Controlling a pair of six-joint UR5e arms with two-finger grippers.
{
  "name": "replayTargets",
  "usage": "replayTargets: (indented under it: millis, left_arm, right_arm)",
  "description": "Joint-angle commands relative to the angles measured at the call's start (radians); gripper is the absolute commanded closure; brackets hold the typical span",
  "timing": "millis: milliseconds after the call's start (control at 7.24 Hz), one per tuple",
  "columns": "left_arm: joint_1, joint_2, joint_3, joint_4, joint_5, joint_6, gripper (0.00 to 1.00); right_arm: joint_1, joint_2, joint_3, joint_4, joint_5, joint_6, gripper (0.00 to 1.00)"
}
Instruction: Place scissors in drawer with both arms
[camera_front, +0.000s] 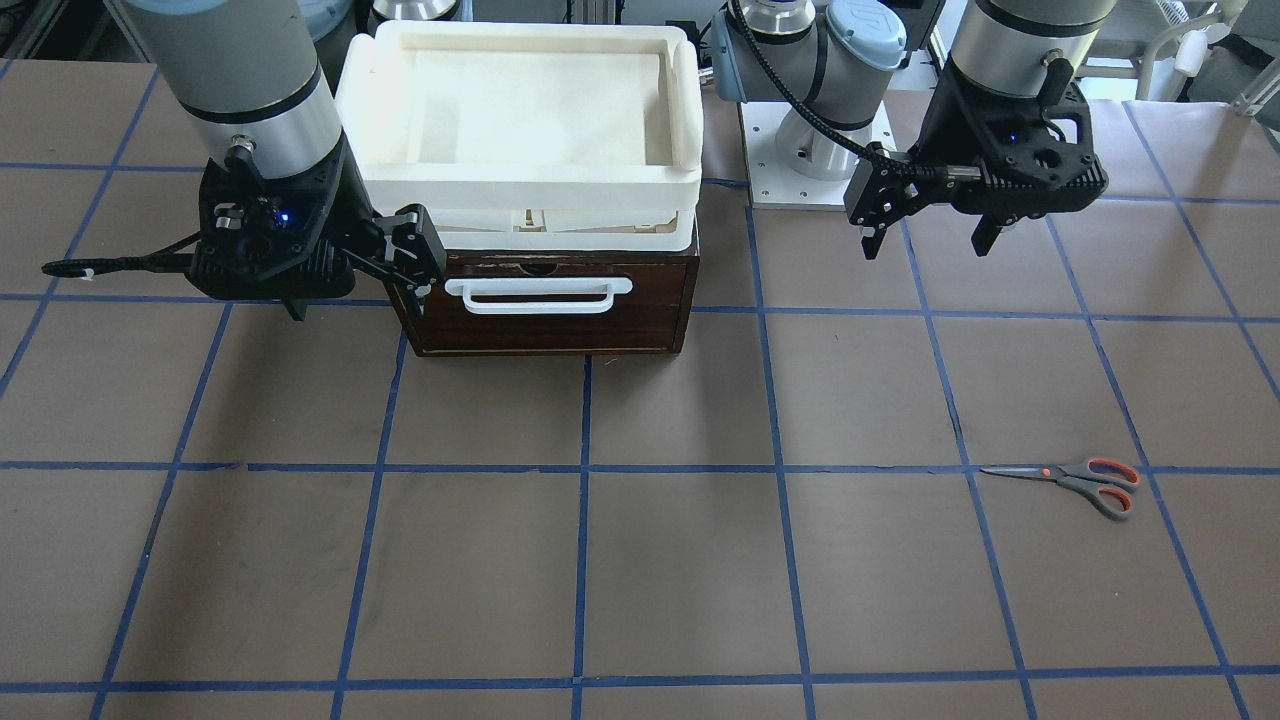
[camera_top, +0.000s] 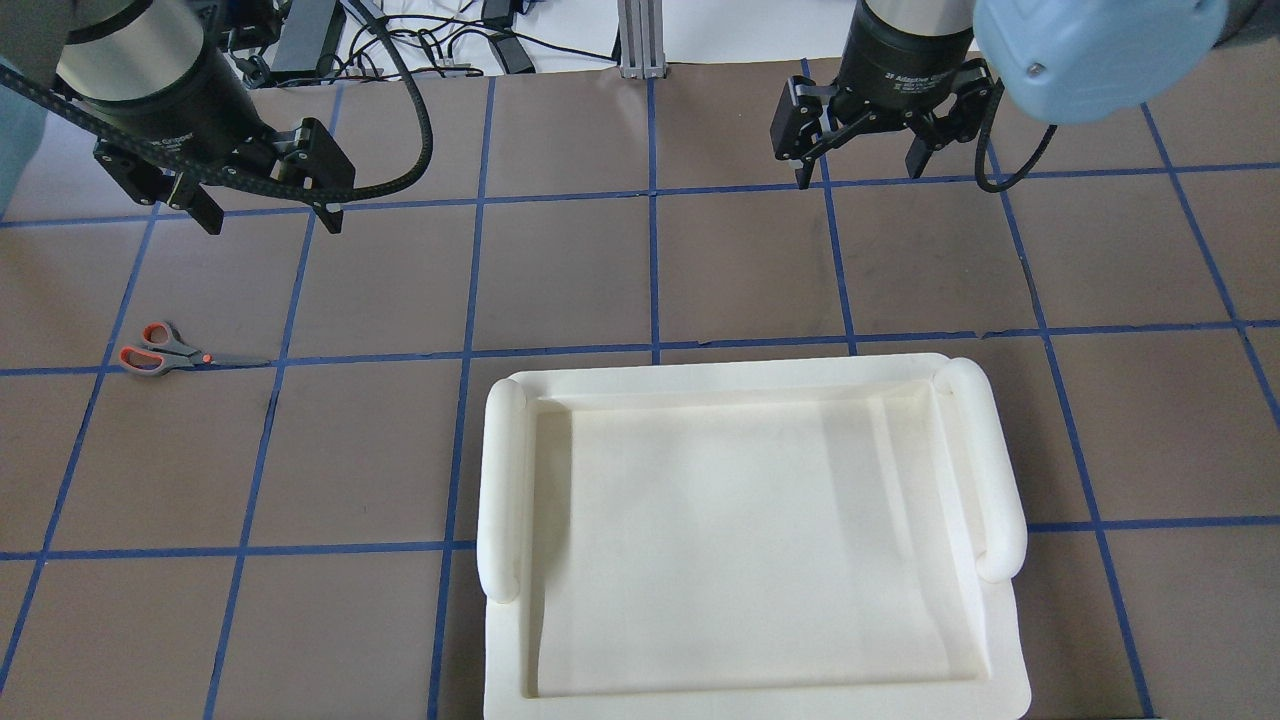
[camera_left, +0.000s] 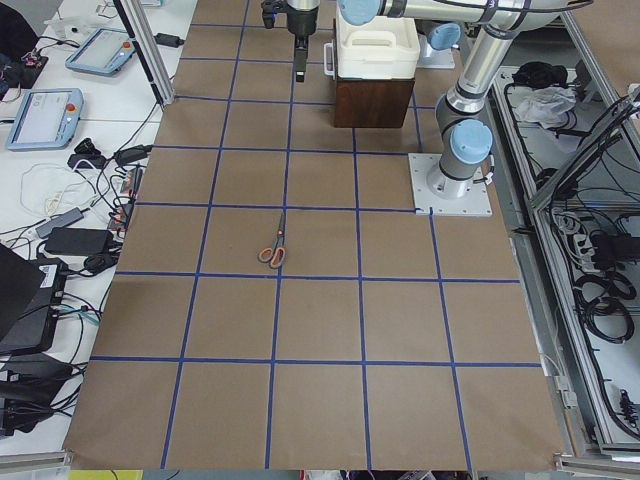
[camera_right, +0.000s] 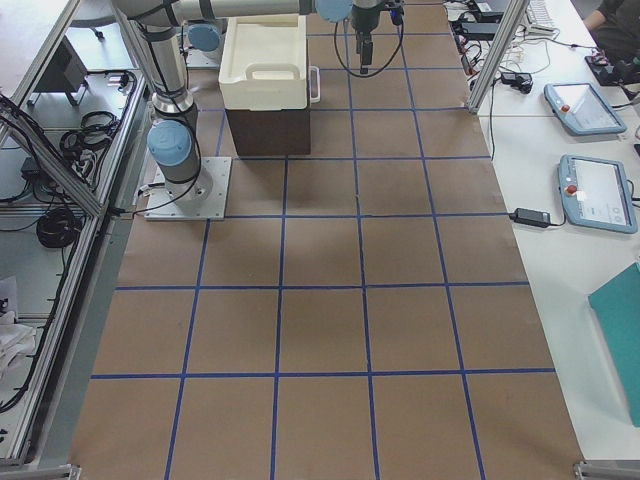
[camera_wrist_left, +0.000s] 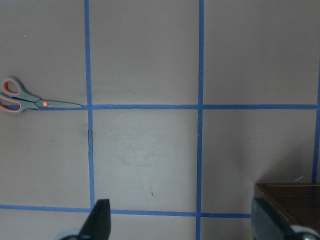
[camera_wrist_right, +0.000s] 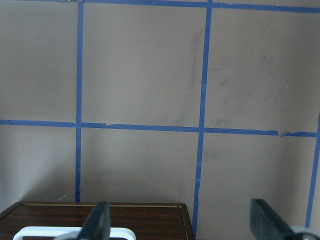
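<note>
The scissors (camera_front: 1080, 482) lie flat on the brown table, blades closed; they also show in the overhead view (camera_top: 165, 352) and at the left edge of the left wrist view (camera_wrist_left: 25, 100). The dark-brown drawer (camera_front: 545, 305) is closed, and its white bar handle (camera_front: 540, 295) faces the table's open side. My left gripper (camera_front: 928, 238) (camera_top: 272, 222) is open and empty, held above the table between drawer and scissors. My right gripper (camera_front: 358, 290) is open and empty, just beside the drawer's front corner; its wrist view shows the drawer's top edge (camera_wrist_right: 100, 217).
A cream-white plastic tray (camera_front: 520, 215) sits on top of the drawer box and hides it in the overhead view (camera_top: 505, 480). The left arm's base plate (camera_front: 815, 165) stands beside the drawer. Blue tape lines grid the table.
</note>
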Motion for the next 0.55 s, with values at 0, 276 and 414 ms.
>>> replayTargets:
  millis: [0, 276, 414]
  left_arm:
    - [0.0, 0.0, 0.0, 0.0, 0.0, 0.0, 0.0]
    - [-0.002, 0.0, 0.0, 0.0, 0.0, 0.0, 0.0]
    - [0.0, 0.0, 0.0, -0.003, 0.0, 0.0, 0.0]
  right_arm:
    - [0.001, -0.017, 0.038, 0.027, -0.009, -0.001, 0.0]
    - [0.002, -0.012, 0.044, 0.029, 0.008, -0.074, 0.0]
    - [0.005, -0.004, 0.044, 0.02, 0.013, -0.104, 0.0]
